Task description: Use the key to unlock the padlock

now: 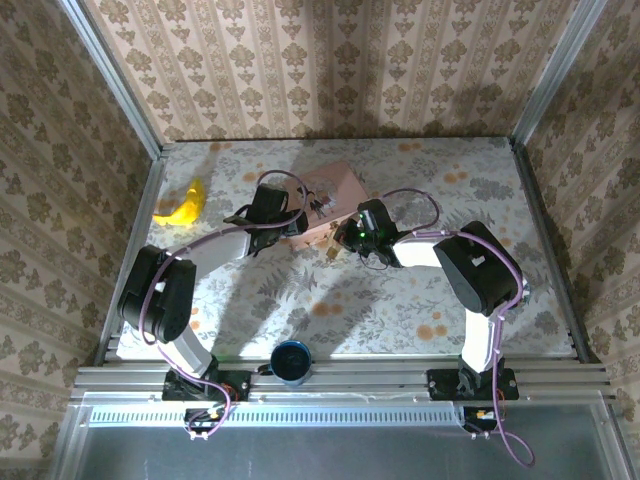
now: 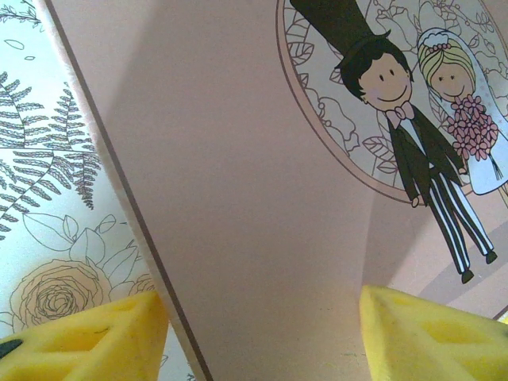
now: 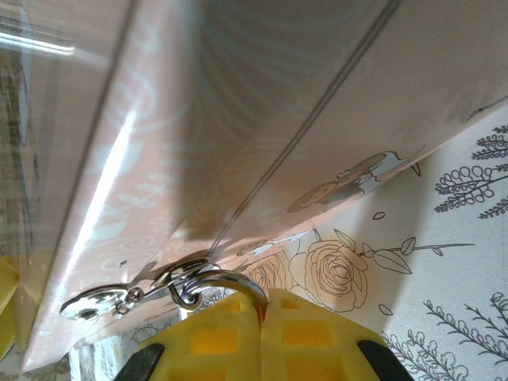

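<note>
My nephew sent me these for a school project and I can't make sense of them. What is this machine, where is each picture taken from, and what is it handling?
These are two robot arms bolted at the near edge of a flowered table. The overhead picture looks down from behind them; the other two come from cameras on the wrists.

Both arms reach to a pink box with a bride-and-groom picture. The left gripper has its yellow fingers open at either side of the box. The right gripper has its fingers pressed together on a thin metal ring at the box's clasp; what the ring belongs to I cannot tell.

Also there: a banana and a dark cup.
</note>
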Controlling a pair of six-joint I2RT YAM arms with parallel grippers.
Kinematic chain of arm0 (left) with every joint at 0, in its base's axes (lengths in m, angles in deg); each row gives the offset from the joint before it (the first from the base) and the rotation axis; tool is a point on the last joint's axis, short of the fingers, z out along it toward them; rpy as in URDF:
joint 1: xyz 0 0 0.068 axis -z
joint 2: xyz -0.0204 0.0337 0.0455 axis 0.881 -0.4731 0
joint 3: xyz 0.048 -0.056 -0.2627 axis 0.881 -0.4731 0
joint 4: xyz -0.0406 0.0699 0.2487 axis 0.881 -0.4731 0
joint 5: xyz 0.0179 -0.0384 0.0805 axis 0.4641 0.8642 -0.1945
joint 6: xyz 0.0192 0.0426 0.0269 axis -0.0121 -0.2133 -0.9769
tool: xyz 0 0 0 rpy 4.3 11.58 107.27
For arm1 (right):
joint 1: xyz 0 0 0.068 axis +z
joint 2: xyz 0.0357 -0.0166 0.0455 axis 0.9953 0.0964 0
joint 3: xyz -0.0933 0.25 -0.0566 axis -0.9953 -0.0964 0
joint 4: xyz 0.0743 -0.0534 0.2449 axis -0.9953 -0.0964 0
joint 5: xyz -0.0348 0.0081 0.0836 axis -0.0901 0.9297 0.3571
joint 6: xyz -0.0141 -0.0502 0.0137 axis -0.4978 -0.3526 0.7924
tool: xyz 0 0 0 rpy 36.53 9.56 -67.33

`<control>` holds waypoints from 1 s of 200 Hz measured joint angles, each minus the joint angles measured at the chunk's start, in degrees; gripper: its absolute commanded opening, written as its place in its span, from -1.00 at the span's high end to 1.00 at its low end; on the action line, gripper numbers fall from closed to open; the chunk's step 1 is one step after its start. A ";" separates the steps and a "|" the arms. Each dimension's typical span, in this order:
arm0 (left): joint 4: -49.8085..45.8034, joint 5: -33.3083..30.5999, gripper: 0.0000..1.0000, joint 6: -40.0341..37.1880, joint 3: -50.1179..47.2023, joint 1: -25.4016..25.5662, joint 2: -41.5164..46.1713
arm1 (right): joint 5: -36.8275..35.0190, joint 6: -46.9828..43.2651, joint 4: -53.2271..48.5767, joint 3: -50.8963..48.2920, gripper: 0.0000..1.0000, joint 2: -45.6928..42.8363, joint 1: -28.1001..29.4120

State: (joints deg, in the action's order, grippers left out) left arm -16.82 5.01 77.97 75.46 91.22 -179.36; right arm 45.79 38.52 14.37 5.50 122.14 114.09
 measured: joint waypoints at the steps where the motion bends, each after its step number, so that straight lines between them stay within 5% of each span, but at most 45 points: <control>1: -0.02 0.00 -0.26 0.02 0.00 0.00 0.00 | 0.00 0.04 0.02 0.00 1.00 0.02 0.00; 200: 0.98 0.59 -0.17 0.02 -0.46 -1.05 0.13 | -1.25 5.64 3.65 -2.16 1.00 -1.03 -0.31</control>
State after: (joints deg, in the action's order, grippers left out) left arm -15.84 5.60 77.99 75.00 90.17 -179.22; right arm 44.55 44.16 18.02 3.34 121.11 113.79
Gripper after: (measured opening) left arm 0.592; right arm 0.042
